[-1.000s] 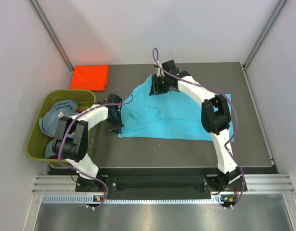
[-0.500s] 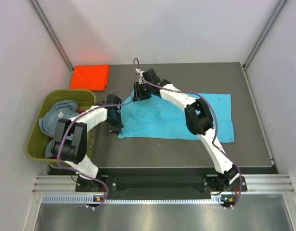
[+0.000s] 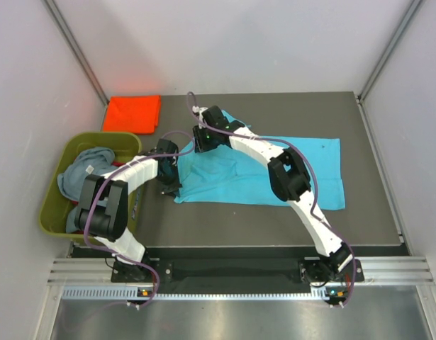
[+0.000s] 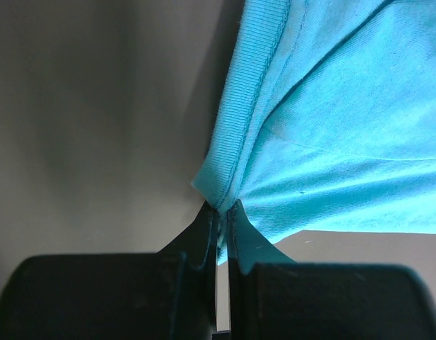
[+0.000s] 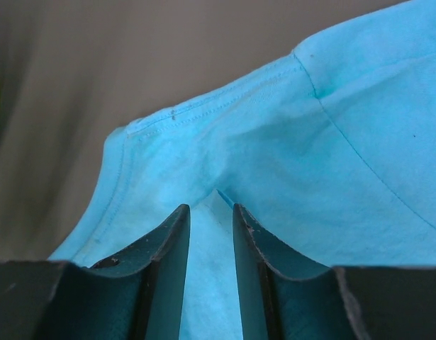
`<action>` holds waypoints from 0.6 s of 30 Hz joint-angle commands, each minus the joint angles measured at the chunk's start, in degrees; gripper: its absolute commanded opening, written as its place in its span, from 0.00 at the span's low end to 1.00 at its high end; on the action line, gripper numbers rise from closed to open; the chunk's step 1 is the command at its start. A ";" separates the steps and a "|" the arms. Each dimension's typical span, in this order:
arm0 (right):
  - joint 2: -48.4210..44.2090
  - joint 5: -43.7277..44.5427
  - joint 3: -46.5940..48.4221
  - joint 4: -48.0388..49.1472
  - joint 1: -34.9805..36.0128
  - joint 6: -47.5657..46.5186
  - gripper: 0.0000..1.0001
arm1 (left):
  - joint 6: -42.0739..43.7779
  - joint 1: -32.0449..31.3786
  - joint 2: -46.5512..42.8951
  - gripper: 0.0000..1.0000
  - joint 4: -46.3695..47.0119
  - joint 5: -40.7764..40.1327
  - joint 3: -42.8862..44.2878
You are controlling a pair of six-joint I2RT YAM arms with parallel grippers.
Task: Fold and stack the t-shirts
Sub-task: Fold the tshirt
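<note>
1. Left fingers (image 4: 203,237) are pinching shut on the hem of the turquoise t-shirt (image 3: 303,170), at its 9 o'clock edge.
2. Right fingers (image 5: 171,244) are closing on a raised fold of it at its 11 o'clock corner, barely parted.
3. That shirt is lying spread across the middle of the bench (image 3: 274,219).
4. Orange-red t-shirt (image 3: 132,113) is sitting folded at the bench's 11 o'clock corner.

A dark grey-brown desk (image 3: 274,219) lies flat under the right hand (image 3: 201,138). Beyond that hand rises a plain white back wall (image 3: 232,42). A white side wall (image 3: 26,106) stands outward of the left hand (image 3: 169,184). Grey metal corner strips (image 3: 76,49) join the walls. Behind the hands, a ribbed aluminium rail (image 3: 239,273) edges the desk, then brushed metal flooring (image 3: 239,319). The light is soft and even.
</note>
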 commanded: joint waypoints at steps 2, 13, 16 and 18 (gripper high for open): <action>0.43 2.12 2.91 -0.95 1.41 -2.91 0.31 | -0.63 0.31 -0.79 0.01 1.42 0.31 0.22; 2.80 3.62 5.37 -2.88 2.11 -5.20 0.31 | -0.37 0.31 -0.44 0.01 1.33 -0.04 0.83; 3.15 3.44 5.46 -3.14 2.38 -5.29 0.32 | -0.28 0.31 -0.35 0.01 1.42 0.05 0.74; 3.41 3.53 5.37 -3.41 2.55 -5.29 0.32 | -0.37 0.31 -0.26 0.01 1.34 -0.30 0.74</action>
